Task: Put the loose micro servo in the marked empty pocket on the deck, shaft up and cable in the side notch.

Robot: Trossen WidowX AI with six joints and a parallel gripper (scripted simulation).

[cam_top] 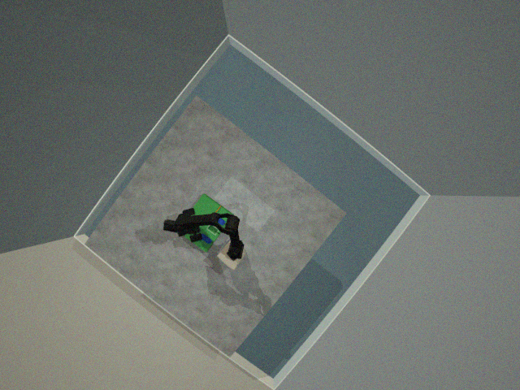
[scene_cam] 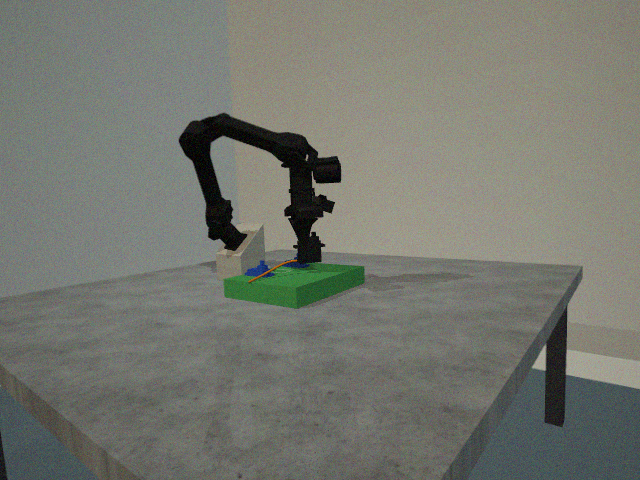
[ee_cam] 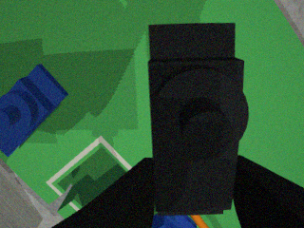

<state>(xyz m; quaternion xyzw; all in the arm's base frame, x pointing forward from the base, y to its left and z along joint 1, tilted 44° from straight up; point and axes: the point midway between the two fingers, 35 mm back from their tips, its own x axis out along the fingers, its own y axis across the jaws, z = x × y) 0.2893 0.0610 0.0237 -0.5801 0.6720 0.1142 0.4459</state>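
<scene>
Tabletop [cam_top: 167, 159] [scene_cam: 310, 361] [ee_cam: 11, 204] mottled grey, blue floor [cam_top: 357, 176] [scene_cam: 594, 408] below, beige wall [cam_top: 84, 293] [scene_cam: 439, 103] behind; claw [cam_top: 187, 227] [scene_cam: 309, 242] [ee_cam: 192, 166] clamped on servo [scene_cam: 310, 253] [ee_cam: 197, 104]

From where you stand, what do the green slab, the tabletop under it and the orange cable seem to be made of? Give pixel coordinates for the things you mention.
The green rectangular slab [cam_top: 205, 200] [scene_cam: 297, 291] [ee_cam: 263, 62]: perhaps painted plastic, matt, evenly coloured.
The mottled grey tabletop [cam_top: 176, 146] [scene_cam: 289, 372]: concrete or stone-like, dull, cloudy patches.
The thin orange cable [cam_top: 218, 209] [scene_cam: 273, 268] [ee_cam: 199, 222]: possibly plastic-coated wire, slender, uniformly coloured.

Gray table [cam_top: 273, 184] [scene_cam: 289, 372] under green deck [cam_top: 204, 203] [scene_cam: 296, 283] [ee_cam: 256, 57].
</scene>
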